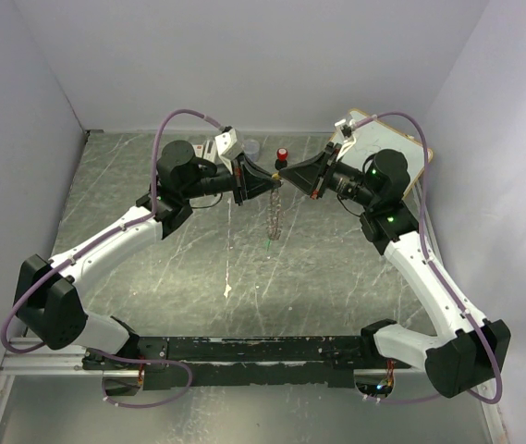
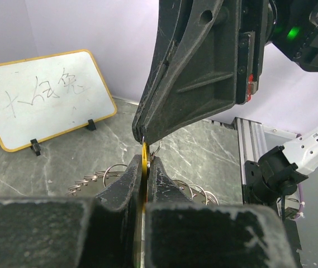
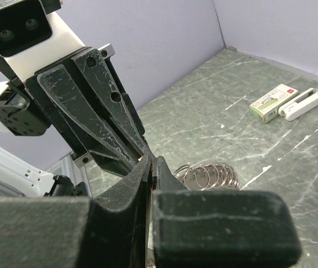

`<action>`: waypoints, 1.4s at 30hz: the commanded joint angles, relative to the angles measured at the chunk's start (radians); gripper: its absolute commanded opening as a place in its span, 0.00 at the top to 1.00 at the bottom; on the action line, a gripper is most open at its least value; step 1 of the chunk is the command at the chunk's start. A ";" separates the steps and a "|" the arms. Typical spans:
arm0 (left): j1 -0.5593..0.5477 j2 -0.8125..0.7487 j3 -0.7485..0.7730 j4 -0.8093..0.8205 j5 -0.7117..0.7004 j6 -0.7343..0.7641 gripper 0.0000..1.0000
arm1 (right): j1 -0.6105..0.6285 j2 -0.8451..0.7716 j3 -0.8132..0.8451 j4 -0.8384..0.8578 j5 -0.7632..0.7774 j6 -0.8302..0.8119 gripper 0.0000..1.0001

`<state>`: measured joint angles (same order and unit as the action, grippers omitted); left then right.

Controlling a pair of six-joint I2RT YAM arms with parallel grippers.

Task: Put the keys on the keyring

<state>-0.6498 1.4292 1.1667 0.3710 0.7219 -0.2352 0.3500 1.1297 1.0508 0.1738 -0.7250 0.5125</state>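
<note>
My left gripper (image 1: 269,178) and right gripper (image 1: 287,174) meet tip to tip above the table's back middle. The left gripper (image 2: 145,162) is shut on the yellow key (image 2: 145,153), which stands edge-on between its fingers. The right gripper (image 3: 153,165) is shut too, and its tips (image 2: 143,138) pinch the key's upper end beside a small ring (image 2: 156,147). The keyring (image 1: 275,211) hangs from that point above the table, with its coils (image 3: 210,175) dangling below. A tiny green speck shows under the hanging ring.
A red-capped knob (image 1: 282,154) and a grey cup (image 1: 251,146) stand behind the grippers. A whiteboard (image 1: 387,141) leans at the back right. A green-white box (image 3: 269,103) and a white stick (image 3: 301,104) lie on the table. Walls enclose three sides.
</note>
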 commanded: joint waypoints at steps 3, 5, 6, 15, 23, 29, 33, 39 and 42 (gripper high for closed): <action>-0.005 -0.002 0.050 0.047 -0.006 0.002 0.93 | 0.011 -0.036 -0.008 0.003 0.020 -0.009 1.00; -0.005 0.000 0.050 0.051 -0.006 -0.001 0.93 | 0.011 -0.035 -0.005 0.003 0.017 -0.009 1.00; -0.005 0.001 0.050 0.051 -0.007 -0.003 0.93 | 0.011 -0.034 -0.006 0.005 0.020 -0.008 1.00; -0.005 -0.018 0.036 0.046 -0.048 -0.011 0.16 | 0.010 -0.042 -0.008 0.029 0.040 0.001 1.00; 0.007 -0.126 -0.044 0.033 -0.208 0.009 0.00 | 0.011 -0.046 0.006 0.021 0.060 -0.009 1.00; 0.013 -0.214 -0.134 0.061 -0.257 0.014 0.30 | 0.010 -0.048 0.009 0.015 0.072 -0.012 1.00; 0.013 -0.176 -0.135 0.090 -0.152 -0.007 0.64 | 0.011 -0.047 0.011 0.024 0.070 -0.008 1.00; 0.012 -0.108 -0.134 0.151 -0.061 -0.035 0.63 | 0.011 -0.046 0.011 0.035 0.066 -0.002 1.00; 0.011 -0.088 -0.128 0.156 -0.038 -0.040 0.64 | 0.011 -0.044 0.010 0.039 0.064 0.000 1.00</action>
<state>-0.6418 1.3228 1.0321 0.4675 0.6083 -0.2611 0.3557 1.1076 1.0447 0.1654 -0.6621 0.5117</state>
